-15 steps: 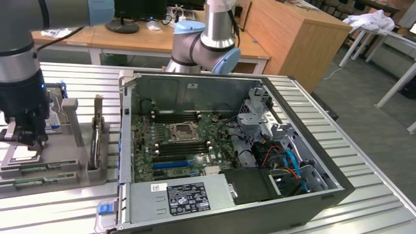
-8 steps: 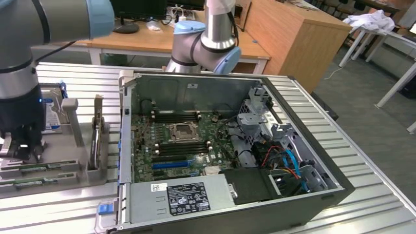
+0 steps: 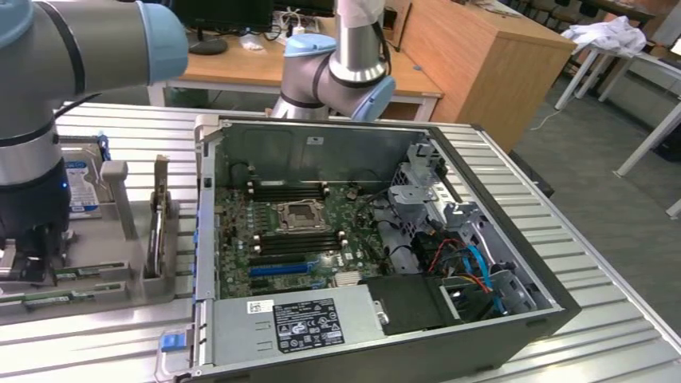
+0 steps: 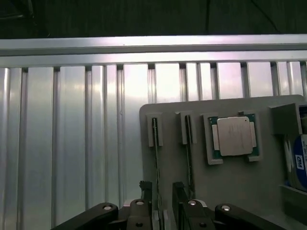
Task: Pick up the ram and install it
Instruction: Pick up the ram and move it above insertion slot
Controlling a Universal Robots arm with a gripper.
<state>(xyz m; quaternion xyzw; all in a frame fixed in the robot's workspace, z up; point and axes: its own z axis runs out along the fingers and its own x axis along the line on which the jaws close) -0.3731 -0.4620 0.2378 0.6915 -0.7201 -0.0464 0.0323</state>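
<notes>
Two ram sticks stand on edge in slots of a grey holder tray [image 4: 240, 191]. In the wrist view the nearer ram stick [image 4: 156, 148] runs down into the gap between my fingertips, and the second stick [image 4: 189, 158] lies just outside one finger [image 4: 179, 191]. My gripper [image 4: 162, 194] is open and straddles the first stick without clamping it. In the exterior view the gripper [image 3: 30, 259] hangs low over the tray at the exterior view's left, where green ram edges [image 3: 85, 274] show beside it.
On the tray sit a square silver processor chip [image 4: 235, 136] and a blue-labelled hard drive [image 4: 300, 163]. The open computer case [image 3: 319, 124] with its motherboard [image 3: 287, 231] lies at the middle of the ribbed metal table [image 3: 596, 263]. A second arm's base [image 3: 330, 72] stands behind the case.
</notes>
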